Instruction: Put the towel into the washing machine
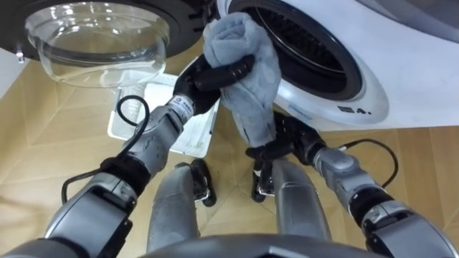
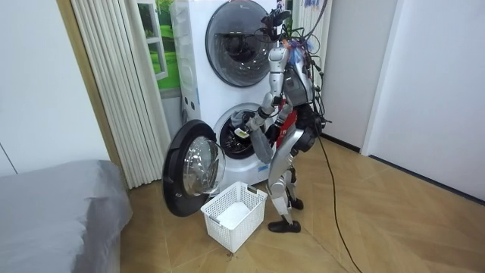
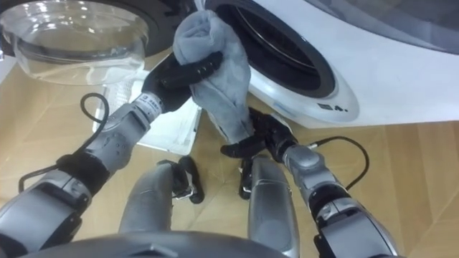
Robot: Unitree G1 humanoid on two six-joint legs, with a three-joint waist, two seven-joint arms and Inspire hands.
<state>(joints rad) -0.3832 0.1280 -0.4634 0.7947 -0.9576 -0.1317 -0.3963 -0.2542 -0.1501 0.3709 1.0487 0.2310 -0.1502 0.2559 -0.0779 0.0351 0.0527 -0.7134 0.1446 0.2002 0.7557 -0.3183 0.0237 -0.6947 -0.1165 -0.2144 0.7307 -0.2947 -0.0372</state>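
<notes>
Fingers of the left hand [image 1: 206, 79] clutch the towel [image 1: 262, 79] at the washing machine [image 1: 373, 79] mouth; pushing it inside remains.

White basket [image 2: 250, 224] on wood floor [image 2: 379, 227]; grey bed [image 2: 53, 205].

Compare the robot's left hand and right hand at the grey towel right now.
The left hand is raised up by the open mouth of the washing machine; the right hand sits lower, beneath that opening. The left hand wraps the bunched upper part of the towel; the right hand is open beneath its hanging lower end. Both are dark hands, only the left closed on the towel.
</notes>
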